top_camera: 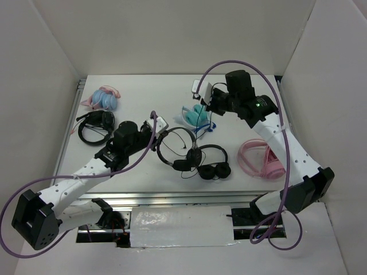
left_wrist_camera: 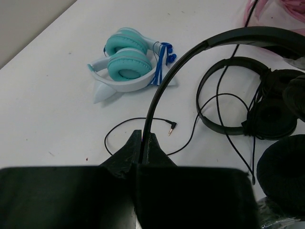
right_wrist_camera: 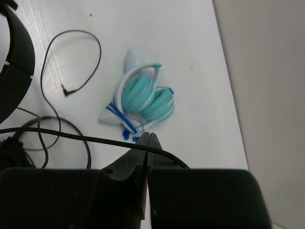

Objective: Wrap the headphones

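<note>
The black headphones (top_camera: 182,164) hang above the table's middle, their thin cable looping over the table to a jack plug (left_wrist_camera: 171,126). My left gripper (top_camera: 156,122) is shut on the headband (left_wrist_camera: 190,52), which rises from between the fingertips in the left wrist view (left_wrist_camera: 143,136). My right gripper (top_camera: 207,104) hovers over the teal-and-white pair. In its wrist view the gripper (right_wrist_camera: 148,138) is shut on the thin black cable (right_wrist_camera: 95,139), which runs taut to the left. The plug also shows there (right_wrist_camera: 64,90).
Another black headband with earcups (top_camera: 215,170) lies below the headphones on their right. The teal-and-white pair (top_camera: 198,117) is behind them. Pink headphones (top_camera: 258,159) lie at right. A black headset (top_camera: 94,127) and a pink-blue pair (top_camera: 103,98) lie at left.
</note>
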`<state>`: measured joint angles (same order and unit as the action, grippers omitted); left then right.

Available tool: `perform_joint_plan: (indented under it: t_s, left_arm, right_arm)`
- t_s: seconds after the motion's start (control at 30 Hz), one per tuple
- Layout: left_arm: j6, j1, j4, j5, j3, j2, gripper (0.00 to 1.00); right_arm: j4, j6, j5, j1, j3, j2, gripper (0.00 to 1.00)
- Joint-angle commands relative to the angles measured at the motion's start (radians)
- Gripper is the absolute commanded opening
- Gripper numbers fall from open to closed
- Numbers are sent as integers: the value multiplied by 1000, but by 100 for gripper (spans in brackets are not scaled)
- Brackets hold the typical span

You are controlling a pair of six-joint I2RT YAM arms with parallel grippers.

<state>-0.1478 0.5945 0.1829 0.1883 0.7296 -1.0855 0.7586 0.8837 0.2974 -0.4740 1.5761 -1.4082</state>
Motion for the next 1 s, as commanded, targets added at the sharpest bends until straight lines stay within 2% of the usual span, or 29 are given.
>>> perform_joint_plan:
  t_s: [0.0,0.13,0.27,0.43,0.57,0.77,0.97]
  left_arm:
    - [10,2,70,86,4,47,0]
    - [25,4,55,154,22,72,0]
    - [28,4,18,180,48,65,0]
    - [54,8,3,160,51,19,0]
    - [82,11,3,140,65,-11,0]
    - [60,42,-11,143,86,-11,0]
    - [10,51,-59,129,114,45,0]
  right_arm:
    - [-152,-25,124,29,-56,20,0]
    - [-245,-60,151,32,-125,15,0]
    - [-309,-89,91,-20,-125,2,0]
    - [-461,-173,22,-66,-133,11,0]
    - [-548,-221,32,-80,-131,6,0]
    - [-443,-264,37,-81,13,-147,0]
    - [-473,-328,49,-60,-13,-210,0]
